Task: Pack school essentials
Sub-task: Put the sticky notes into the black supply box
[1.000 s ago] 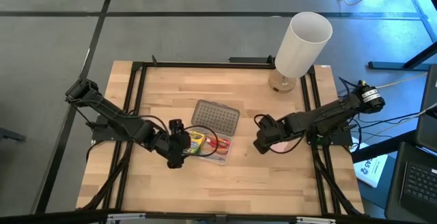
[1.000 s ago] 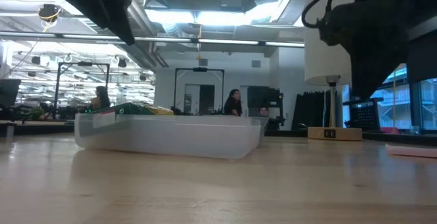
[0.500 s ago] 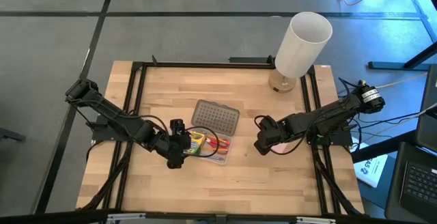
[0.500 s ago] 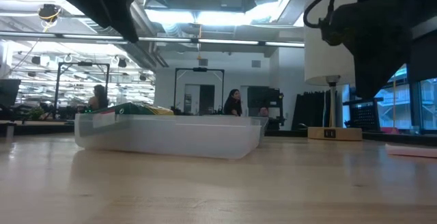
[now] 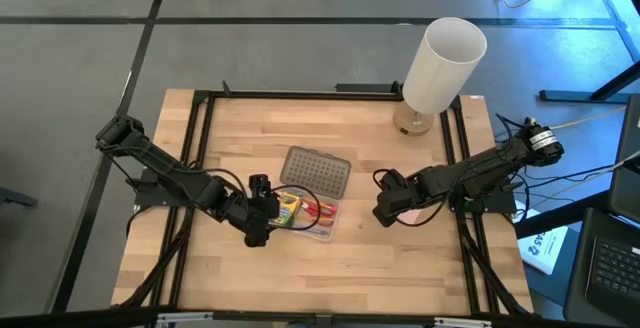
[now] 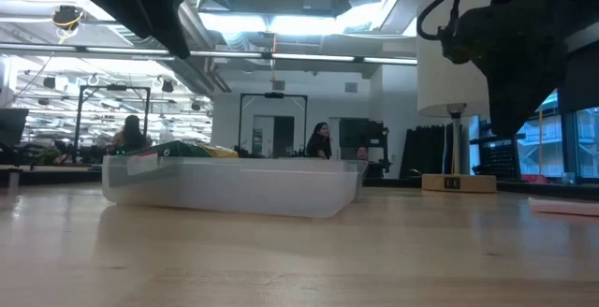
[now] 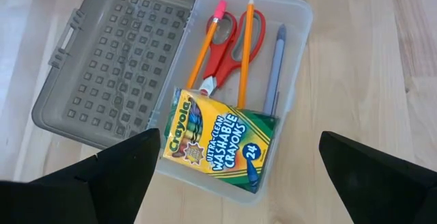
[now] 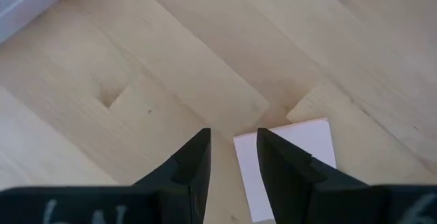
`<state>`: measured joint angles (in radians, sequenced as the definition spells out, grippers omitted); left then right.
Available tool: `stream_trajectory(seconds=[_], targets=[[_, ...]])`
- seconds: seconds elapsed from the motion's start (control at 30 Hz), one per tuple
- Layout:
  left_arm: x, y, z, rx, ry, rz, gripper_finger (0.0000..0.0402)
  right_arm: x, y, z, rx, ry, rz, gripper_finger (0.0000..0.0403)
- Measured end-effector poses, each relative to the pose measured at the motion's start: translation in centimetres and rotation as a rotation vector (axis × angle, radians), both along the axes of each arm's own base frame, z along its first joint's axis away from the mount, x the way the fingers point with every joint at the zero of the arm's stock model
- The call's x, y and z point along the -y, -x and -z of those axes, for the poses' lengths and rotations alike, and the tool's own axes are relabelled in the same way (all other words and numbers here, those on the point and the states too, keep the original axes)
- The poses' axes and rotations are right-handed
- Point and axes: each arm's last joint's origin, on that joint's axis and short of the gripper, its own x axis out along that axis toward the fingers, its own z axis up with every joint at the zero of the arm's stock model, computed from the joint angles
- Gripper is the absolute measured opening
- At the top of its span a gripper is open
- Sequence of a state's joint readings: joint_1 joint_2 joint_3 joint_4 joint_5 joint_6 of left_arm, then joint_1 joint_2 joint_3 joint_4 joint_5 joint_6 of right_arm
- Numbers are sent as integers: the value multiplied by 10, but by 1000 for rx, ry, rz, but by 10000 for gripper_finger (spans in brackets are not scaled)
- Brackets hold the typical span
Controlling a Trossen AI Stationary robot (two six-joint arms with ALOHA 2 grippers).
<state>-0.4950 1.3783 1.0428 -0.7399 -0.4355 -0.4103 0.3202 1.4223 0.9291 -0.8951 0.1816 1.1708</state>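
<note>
The clear box stands open at mid-table, its grey dotted lid folded back flat. Inside lie the red-handled scissors, two orange pencils, the bluish-purple pen and the green-and-yellow crayon box, which lies over the scissors' blades. My left gripper hovers over the box's left end, wide open. The small pink block lies flat on the table. My right gripper hangs above it, open by a narrow gap, touching nothing.
The tall white cylinder stands on a wooden base at the far right corner. Black frame rails run along the left and right table edges. Bare wood lies between the box and my right gripper, and along the near edge.
</note>
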Motion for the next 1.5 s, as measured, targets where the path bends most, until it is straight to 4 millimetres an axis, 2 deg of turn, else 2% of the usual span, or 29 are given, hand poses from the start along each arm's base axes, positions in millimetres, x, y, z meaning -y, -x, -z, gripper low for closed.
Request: stream_trajectory(seconds=[0.1,0.2,0.57,0.83,1.17,1.5], targets=[[0,0,0,0,0,0,394,0,0,0,-9,-14,-26,131],[0,0,0,0,0,0,394,-1,1,0,-33,-47,-53,158],[0,0,0,0,0,0,394,1,13,3,-167,-58,-68,317],[0,0,0,0,0,0,394,4,27,30,-232,-110,-74,392],[0,0,0,1,2,-4,394,12,27,47,-191,-126,-190,399],[0,0,0,1,2,-4,394,21,35,64,-213,-153,-206,399]])
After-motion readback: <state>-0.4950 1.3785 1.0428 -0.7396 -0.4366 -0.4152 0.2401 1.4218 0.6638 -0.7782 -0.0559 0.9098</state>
